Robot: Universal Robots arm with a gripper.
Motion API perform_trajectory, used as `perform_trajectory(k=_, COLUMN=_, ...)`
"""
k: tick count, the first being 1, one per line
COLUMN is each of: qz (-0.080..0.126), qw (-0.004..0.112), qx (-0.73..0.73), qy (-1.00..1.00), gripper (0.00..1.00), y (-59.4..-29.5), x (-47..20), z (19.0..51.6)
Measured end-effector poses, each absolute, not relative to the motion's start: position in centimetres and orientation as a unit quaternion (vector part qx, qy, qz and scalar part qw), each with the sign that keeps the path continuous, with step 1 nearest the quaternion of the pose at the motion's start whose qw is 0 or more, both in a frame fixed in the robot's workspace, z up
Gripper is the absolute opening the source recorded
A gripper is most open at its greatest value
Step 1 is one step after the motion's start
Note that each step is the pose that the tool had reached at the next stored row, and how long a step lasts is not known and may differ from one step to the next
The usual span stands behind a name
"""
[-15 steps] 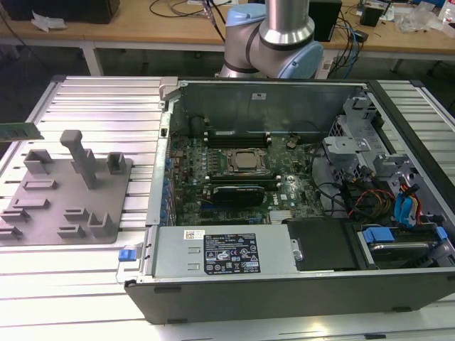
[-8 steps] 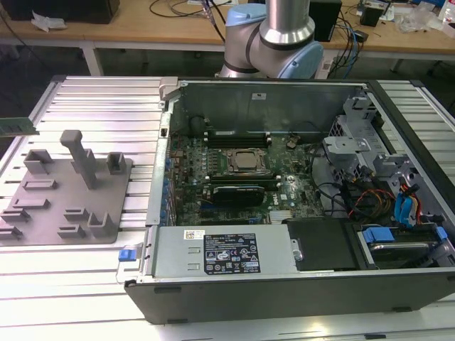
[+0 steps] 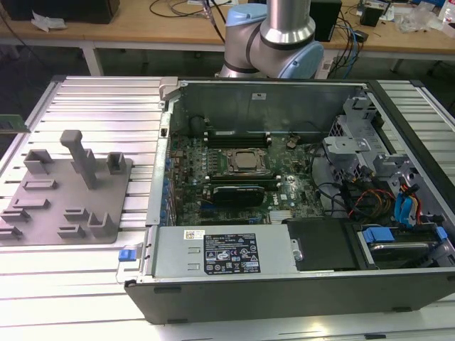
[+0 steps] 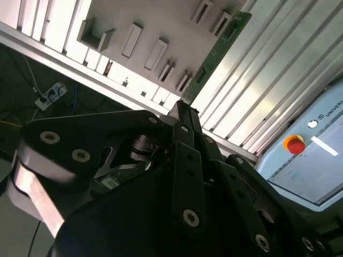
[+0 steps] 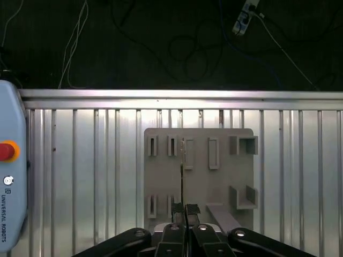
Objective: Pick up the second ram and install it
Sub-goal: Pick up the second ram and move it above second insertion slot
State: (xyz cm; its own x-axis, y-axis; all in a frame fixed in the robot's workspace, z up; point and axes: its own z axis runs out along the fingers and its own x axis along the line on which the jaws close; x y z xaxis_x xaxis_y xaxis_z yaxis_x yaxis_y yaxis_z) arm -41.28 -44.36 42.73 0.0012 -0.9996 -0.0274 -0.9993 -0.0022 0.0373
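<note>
My gripper (image 4: 185,110) is shut on one end of the second ram (image 4: 217,53), a thin green stick that reaches out over the grey fixture plate (image 4: 144,21) and the ribbed metal table. In the first wrist view the ram (image 5: 182,174) appears edge-on as a thin line rising from the closed fingertips (image 5: 178,210), above the fixture plate (image 5: 222,176). In the exterior view a green sliver (image 3: 13,122) sits at the far left edge, above the fixture plate (image 3: 43,213).
The open computer case (image 3: 213,263) lies at the exterior view's centre, with the motherboard (image 3: 188,153), silver processor (image 3: 245,162) and black slots (image 3: 238,135). The arm's base (image 3: 274,39) stands behind it. A pendant with a red button (image 4: 295,144) lies on the table.
</note>
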Motion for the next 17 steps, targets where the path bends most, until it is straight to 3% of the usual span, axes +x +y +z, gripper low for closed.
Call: perform_trajectory(k=17, qz=-0.023, qw=0.003, qx=0.708, qy=-0.706, gripper=0.09, y=-44.4, x=-36.9, z=42.8)
